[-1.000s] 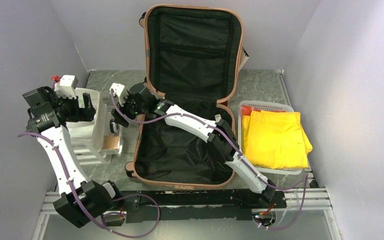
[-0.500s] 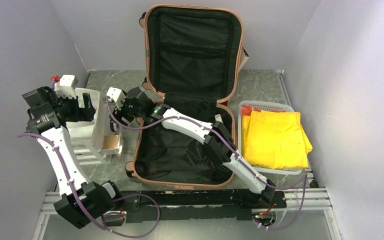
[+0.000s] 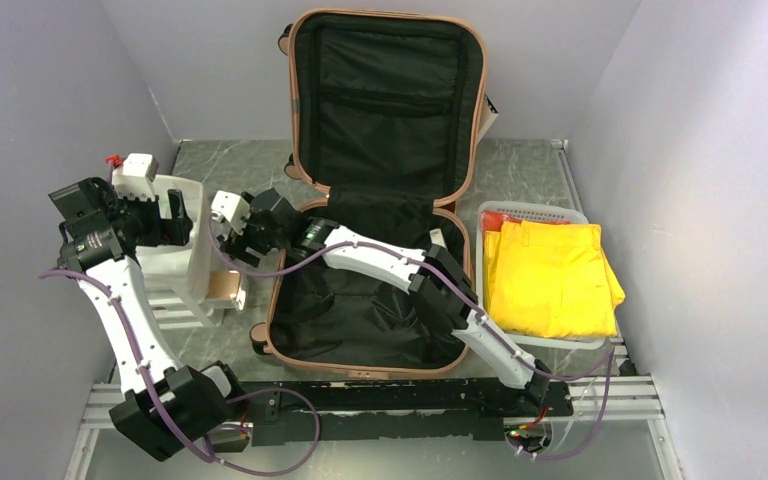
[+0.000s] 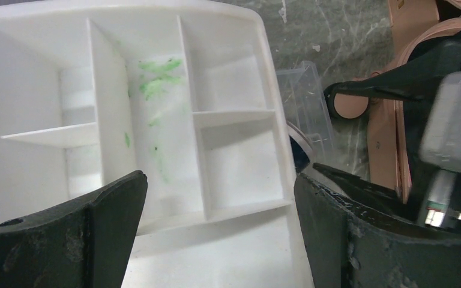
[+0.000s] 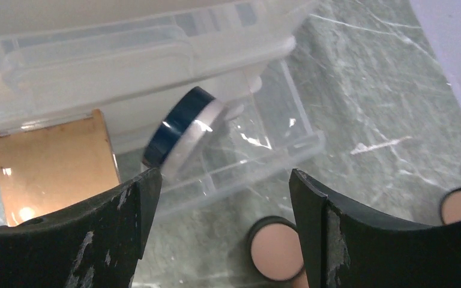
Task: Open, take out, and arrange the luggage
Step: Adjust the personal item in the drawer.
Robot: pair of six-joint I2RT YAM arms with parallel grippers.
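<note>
The luggage (image 3: 360, 320), a salmon-pink suitcase, lies open on the table with its lid leaning on the back wall. Its black lining shows nothing inside. My right gripper (image 3: 236, 240) hangs just left of the luggage's left edge. In the right wrist view this gripper (image 5: 222, 222) is open above bare table, with two luggage wheels (image 5: 275, 246) by its right finger. My left gripper (image 3: 174, 220) is farther left, over a white divided tray (image 3: 195, 255). In the left wrist view it (image 4: 219, 228) stands wide open above the tray's compartments (image 4: 234, 156), holding nothing.
A clear plastic box (image 5: 258, 150) beside the tray holds a tan wooden piece (image 5: 54, 156) and a dark blue round disc (image 5: 177, 129). Right of the luggage a white basket (image 3: 530, 210) holds folded yellow clothing (image 3: 550, 275). Grey walls close in both sides.
My right gripper has moved down a little. The left arm has barely shifted.
</note>
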